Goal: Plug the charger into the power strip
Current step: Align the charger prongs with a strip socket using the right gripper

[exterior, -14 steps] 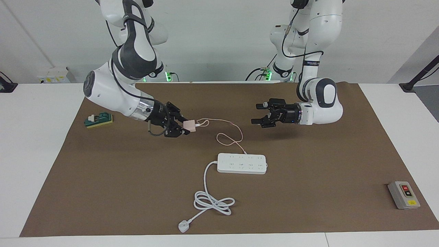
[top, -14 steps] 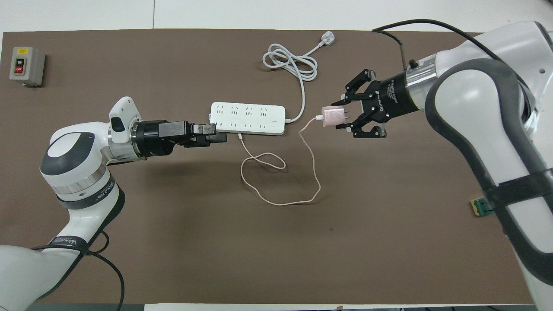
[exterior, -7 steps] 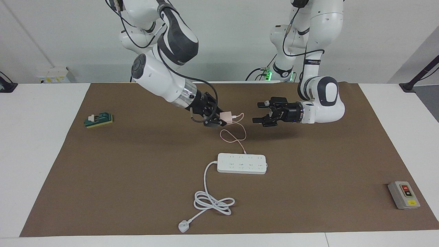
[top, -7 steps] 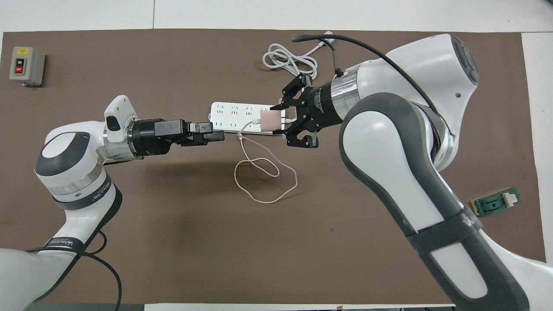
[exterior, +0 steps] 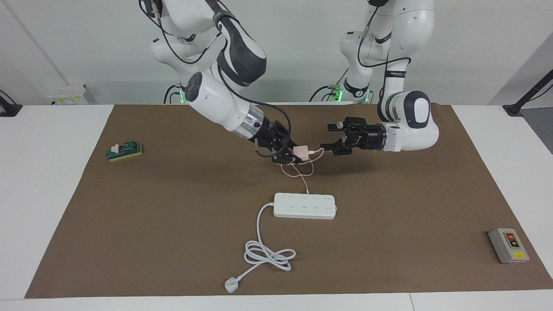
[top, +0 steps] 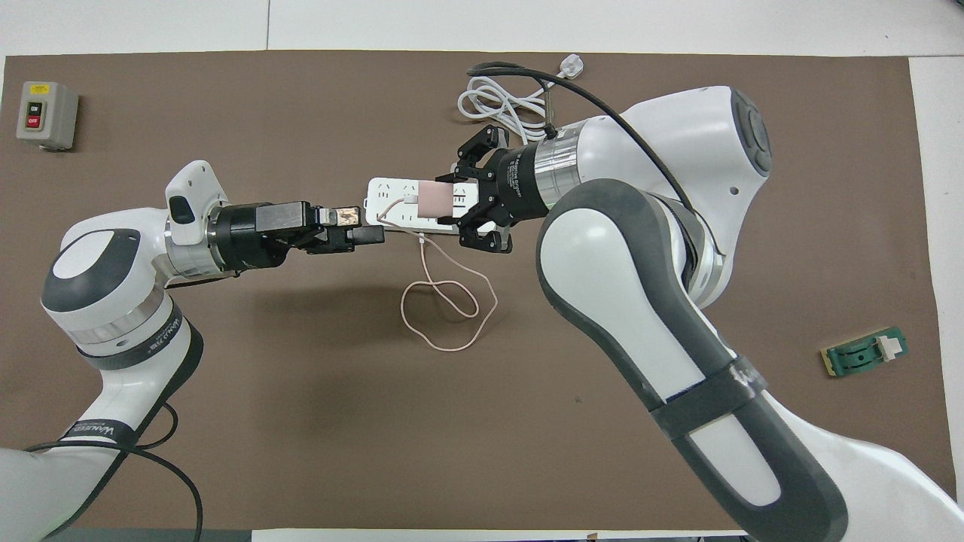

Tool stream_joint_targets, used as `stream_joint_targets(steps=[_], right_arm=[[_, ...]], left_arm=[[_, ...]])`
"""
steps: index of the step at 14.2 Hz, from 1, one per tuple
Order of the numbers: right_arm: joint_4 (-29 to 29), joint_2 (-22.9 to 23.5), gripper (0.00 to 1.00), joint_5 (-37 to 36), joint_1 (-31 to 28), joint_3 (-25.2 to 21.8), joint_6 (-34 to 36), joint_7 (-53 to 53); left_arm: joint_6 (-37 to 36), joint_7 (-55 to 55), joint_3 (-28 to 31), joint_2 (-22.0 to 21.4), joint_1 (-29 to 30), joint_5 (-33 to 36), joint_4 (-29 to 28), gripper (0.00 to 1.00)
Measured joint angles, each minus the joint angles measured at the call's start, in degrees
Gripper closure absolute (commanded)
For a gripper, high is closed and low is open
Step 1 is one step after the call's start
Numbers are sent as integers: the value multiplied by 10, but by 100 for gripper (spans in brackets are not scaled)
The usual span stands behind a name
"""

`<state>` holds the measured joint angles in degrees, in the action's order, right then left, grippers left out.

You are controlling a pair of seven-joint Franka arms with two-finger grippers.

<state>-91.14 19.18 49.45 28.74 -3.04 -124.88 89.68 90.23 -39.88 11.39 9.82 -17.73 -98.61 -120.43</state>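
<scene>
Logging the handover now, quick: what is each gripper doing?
Right gripper: shut on the small pale pink cube-shaped charger, up in the air.
Left gripper: open, holding nothing, close beside the charger.

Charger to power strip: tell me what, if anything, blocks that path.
Nothing visible does. The right hand holds the charger in the air over the power strip, whose sockets are uncovered. Only the charger's own thin cable hangs between them. The left hand is open, beside the charger.
</scene>
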Motion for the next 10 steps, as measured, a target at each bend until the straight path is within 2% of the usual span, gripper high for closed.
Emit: stream_joint_targets(steps=[5,10], right_arm=[[41,17,100,0,2,0,42,33],[44,17,100,-1,3,0,62,36]], left_arm=[[0,27,3,-9,0,0,0,0],[3,27,4,-9,0,0,-4,0]])
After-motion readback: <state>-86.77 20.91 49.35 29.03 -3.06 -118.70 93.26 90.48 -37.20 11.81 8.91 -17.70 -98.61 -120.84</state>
